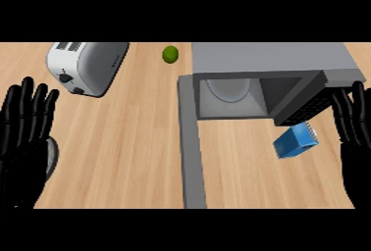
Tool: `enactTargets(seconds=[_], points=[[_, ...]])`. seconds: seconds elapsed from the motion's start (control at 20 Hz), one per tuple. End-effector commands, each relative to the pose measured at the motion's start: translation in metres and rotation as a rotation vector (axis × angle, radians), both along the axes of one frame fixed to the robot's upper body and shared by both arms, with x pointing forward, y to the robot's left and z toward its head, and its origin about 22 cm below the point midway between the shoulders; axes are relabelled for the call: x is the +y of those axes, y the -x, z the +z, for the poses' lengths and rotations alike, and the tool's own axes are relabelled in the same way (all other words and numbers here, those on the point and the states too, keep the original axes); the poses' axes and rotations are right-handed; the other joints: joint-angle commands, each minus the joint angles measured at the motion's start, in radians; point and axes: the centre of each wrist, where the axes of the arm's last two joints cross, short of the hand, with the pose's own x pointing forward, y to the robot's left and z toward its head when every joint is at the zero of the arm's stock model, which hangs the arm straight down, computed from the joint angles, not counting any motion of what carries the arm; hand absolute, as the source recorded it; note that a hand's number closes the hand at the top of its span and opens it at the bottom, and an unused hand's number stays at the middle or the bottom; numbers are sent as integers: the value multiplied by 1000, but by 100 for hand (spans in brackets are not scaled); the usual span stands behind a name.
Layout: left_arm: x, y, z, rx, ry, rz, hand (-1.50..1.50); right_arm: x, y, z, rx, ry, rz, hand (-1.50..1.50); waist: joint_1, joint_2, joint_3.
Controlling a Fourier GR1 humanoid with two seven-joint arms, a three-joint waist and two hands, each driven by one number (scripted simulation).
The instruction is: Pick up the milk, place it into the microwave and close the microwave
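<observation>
A pale wooden counter [123, 147] is filling the view, its grain running up and down. A silver toaster [83, 66] is lying at the upper left, and a small green fruit [170, 54] is sitting near the top edge, between the toaster and the grey microwave [275, 58] at the upper right. The microwave is standing open: its door [191, 157] is reaching toward the near edge as a long grey strip, and a round turntable plate [228, 88] is showing inside the cavity.

The milk [296, 141], a blue carton, is standing upright on the counter just in front of the microwave's opening (outside the cavity, below its dark right-hand panel).

The right hand [357, 142] is showing at the right edge, fingers straight and pointing up, holding nothing; it is just right of the milk and apart from it, its fingertips level with the dark panel. The left hand [22, 142] is resting released at the left edge, fingers up, grasping nothing.
</observation>
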Motion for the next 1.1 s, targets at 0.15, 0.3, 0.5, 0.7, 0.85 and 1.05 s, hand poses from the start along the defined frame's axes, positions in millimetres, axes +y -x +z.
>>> enactTargets(seconds=[0.15,0.3,0.5,0.7,0.85,1.05], points=[[3,-1,-4,34,8,-28,-150,-42,12,27,48,50,-21,-150,12,-13,-20],[5,3,-25,158,248,-18,-150,-44,11,21,201,19,53,-150,10,-12,-23],[10,16,-31,179,302,-36,-150,-70,22,21,227,-8,71,-150,14,-13,-20],[14,38,-44,173,281,-40,-150,-65,35,0,241,-1,44,-150,16,-13,-20],[7,48,-47,165,279,-37,-150,-84,37,3,271,-6,41,-150,16,-13,-20],[17,70,-52,190,290,-30,-150,-77,25,-27,284,-42,17,-150,22,-13,-20]])
